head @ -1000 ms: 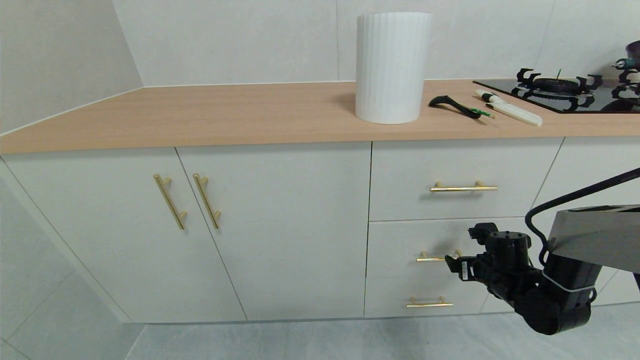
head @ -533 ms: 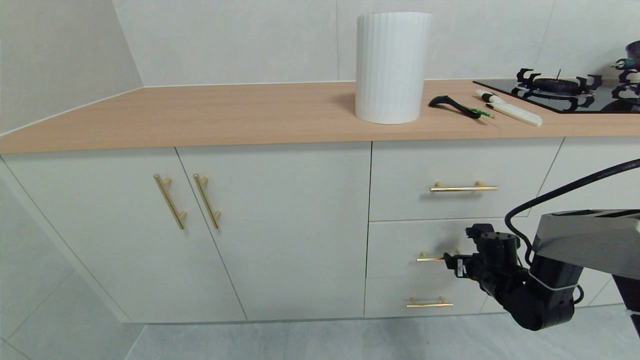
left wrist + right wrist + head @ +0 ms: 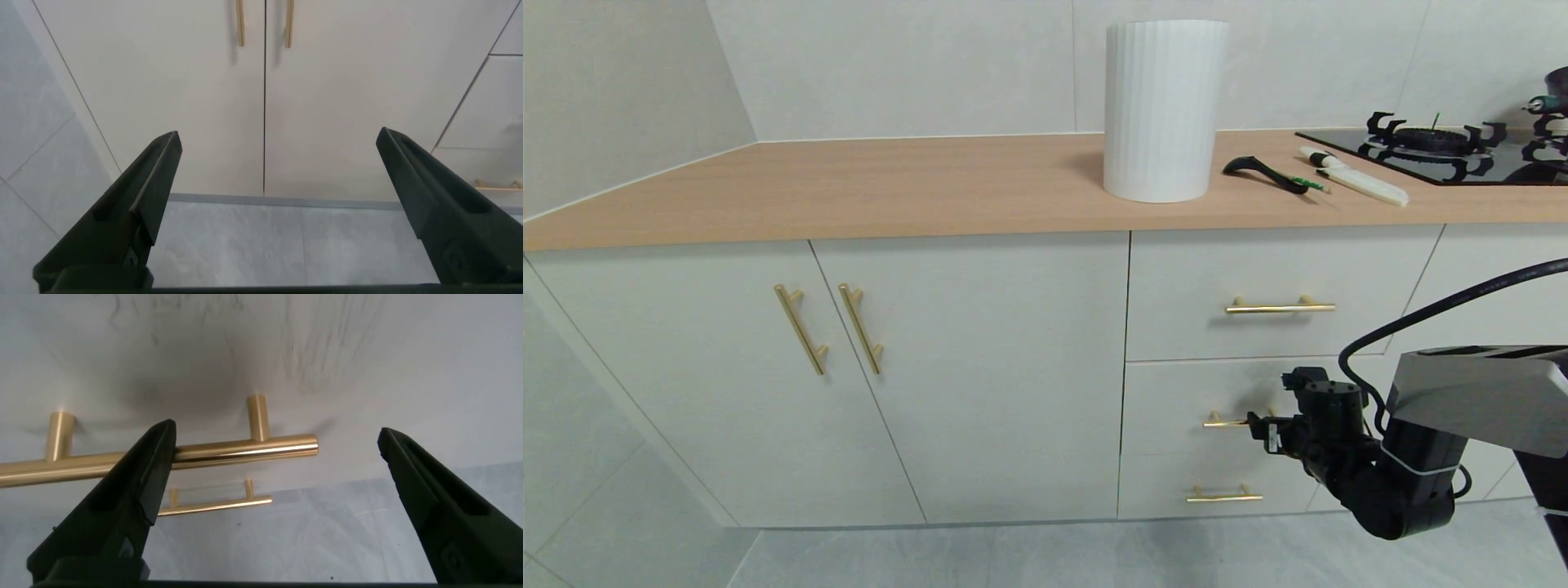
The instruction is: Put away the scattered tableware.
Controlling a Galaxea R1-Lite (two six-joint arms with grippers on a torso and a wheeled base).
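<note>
Tableware: a black-handled utensil and a white utensil lie close together but apart on the wooden tabletop. They sit between a tall white ribbed container and the black hob.

Right gripper: low in front of the drawer stack, at the right end of the middle drawer handle. Its jaws are spread wide. In the wrist view the handle's end lies ahead between them, and contact cannot be confirmed. The lower drawer handle is below and the upper drawer handle above.

Left gripper: jaws wide apart and holding nothing, facing the seam of the double cabinet doors, whose paired gold handles stand vertical.

Obstructions: the container stands just beside the black-handled utensil, on its left.

Markings: a small white label on the right gripper's body, its print too small to read.
</note>
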